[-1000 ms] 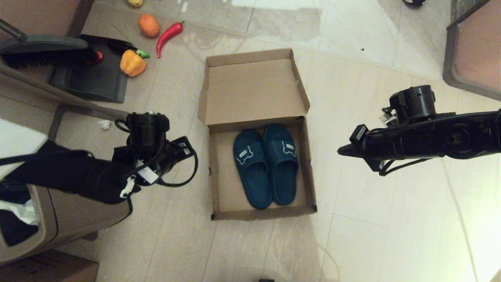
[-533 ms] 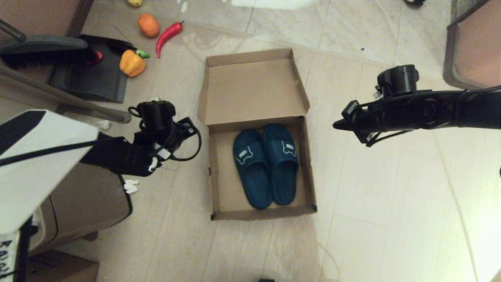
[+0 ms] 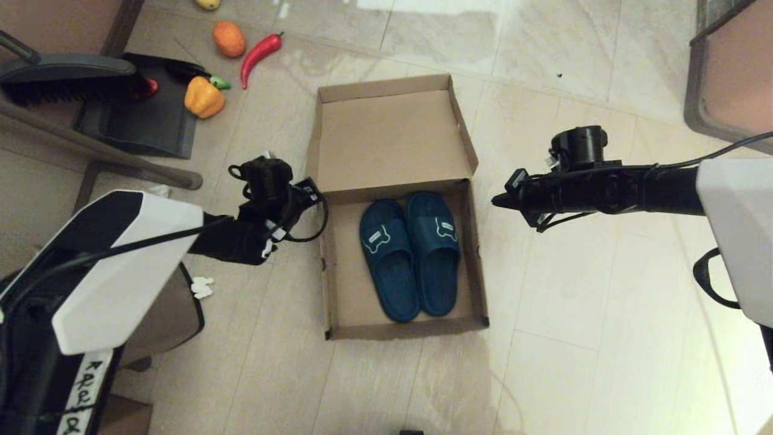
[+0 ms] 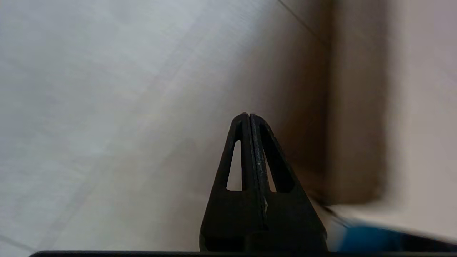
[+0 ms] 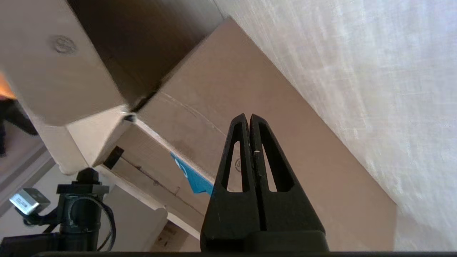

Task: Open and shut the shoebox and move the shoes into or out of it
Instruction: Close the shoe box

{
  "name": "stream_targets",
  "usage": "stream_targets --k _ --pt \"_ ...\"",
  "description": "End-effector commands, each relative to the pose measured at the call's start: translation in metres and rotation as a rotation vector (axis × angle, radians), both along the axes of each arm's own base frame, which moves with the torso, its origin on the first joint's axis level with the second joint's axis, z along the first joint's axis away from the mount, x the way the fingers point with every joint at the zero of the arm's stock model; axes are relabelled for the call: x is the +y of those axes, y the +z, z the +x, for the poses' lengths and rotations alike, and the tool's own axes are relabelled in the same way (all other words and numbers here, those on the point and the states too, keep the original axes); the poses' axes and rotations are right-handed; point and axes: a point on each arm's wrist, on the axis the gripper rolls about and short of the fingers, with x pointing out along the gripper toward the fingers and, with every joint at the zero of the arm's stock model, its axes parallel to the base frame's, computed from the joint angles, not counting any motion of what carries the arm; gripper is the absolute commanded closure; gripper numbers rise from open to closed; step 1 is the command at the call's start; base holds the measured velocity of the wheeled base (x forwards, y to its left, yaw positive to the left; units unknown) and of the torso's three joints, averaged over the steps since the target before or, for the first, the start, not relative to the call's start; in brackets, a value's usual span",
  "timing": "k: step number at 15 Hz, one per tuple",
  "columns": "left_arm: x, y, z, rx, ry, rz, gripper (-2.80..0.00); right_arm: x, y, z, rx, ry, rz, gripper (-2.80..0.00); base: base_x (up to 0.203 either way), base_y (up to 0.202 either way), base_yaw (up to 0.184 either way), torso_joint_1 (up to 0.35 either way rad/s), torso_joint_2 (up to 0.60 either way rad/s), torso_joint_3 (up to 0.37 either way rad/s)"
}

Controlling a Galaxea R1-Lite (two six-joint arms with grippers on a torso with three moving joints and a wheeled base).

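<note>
The shoebox (image 3: 345, 266) lies open on the floor, its lid (image 3: 386, 139) folded back flat at the far side. Both teal shoes (image 3: 386, 260) (image 3: 435, 251) lie side by side inside, toes away from me. My left gripper (image 3: 313, 188) is shut and empty, just outside the box's left wall near the lid hinge. In the left wrist view its tips (image 4: 247, 115) point at the floor beside the cardboard wall (image 4: 353, 125). My right gripper (image 3: 495, 201) is shut and empty, a short gap right of the box's right wall. Its tips (image 5: 248, 116) hang over the outer wall (image 5: 250, 82), with a shoe sliver (image 5: 192, 180) showing.
A tan trash bin (image 3: 151, 314) stands under my left arm. A dustpan (image 3: 139, 115), brush (image 3: 66, 75), yellow toy pepper (image 3: 204, 96), red chili (image 3: 259, 53) and orange fruit (image 3: 229, 39) lie far left. A furniture corner (image 3: 731, 78) is at far right.
Both arms have swung inward toward the box: the left gripper forward and right to the left wall, the right gripper left and farther toward the right wall. Box and shoes have not moved.
</note>
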Motion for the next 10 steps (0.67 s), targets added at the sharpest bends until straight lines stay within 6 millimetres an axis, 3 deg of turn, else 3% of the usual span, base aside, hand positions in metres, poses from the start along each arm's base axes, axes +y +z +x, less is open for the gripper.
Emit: stream_targets --k 1,6,8,10 --pt "-0.007 -0.006 0.002 0.005 -0.012 -0.001 0.0 0.005 -0.015 0.007 0.015 0.012 0.006 0.0 0.0 0.0 0.0 0.0 0.0 0.0" --pt "-0.018 -0.011 -0.001 0.025 -0.041 0.007 0.0 0.031 -0.021 0.008 0.003 0.07 0.05 0.0 0.0 0.0 0.0 0.0 0.0 0.0" --pt "-0.022 -0.017 -0.003 0.094 -0.045 0.029 0.0 0.051 -0.023 0.001 0.032 0.113 0.047 0.0 0.0 0.0 0.0 0.0 0.0 0.0" --pt "-0.022 -0.023 -0.01 0.153 -0.042 0.048 0.0 0.058 -0.018 -0.009 0.081 0.125 0.033 0.0 0.0 0.0 0.0 0.0 0.0 0.0"
